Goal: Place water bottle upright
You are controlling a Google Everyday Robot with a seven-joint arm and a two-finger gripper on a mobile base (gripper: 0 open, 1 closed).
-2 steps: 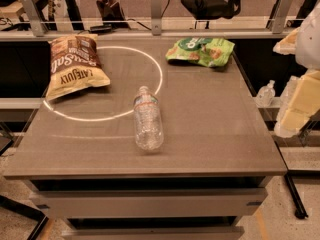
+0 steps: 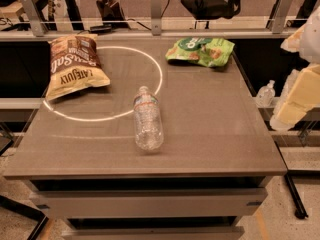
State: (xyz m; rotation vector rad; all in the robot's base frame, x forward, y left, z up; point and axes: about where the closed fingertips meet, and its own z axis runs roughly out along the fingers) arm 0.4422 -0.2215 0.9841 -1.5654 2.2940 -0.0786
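The water bottle [image 2: 148, 120] lies on its side near the middle of the grey table [image 2: 225, 134]. Its white cap points toward the back and its base toward the front edge. It is clear ribbed plastic with a pale label band near the neck. My gripper [image 2: 299, 96] shows only as pale cream arm parts at the right edge of the camera view. It is beyond the table's right side, well away from the bottle, and nothing shows in its hold.
A brown chip bag [image 2: 75, 66] lies at the back left and a green snack bag [image 2: 201, 50] at the back right. A white ring [image 2: 159, 69] is marked on the tabletop. A small pump-top bottle [image 2: 265, 94] stands off the right side. A rail [image 2: 155, 31] runs along the back.
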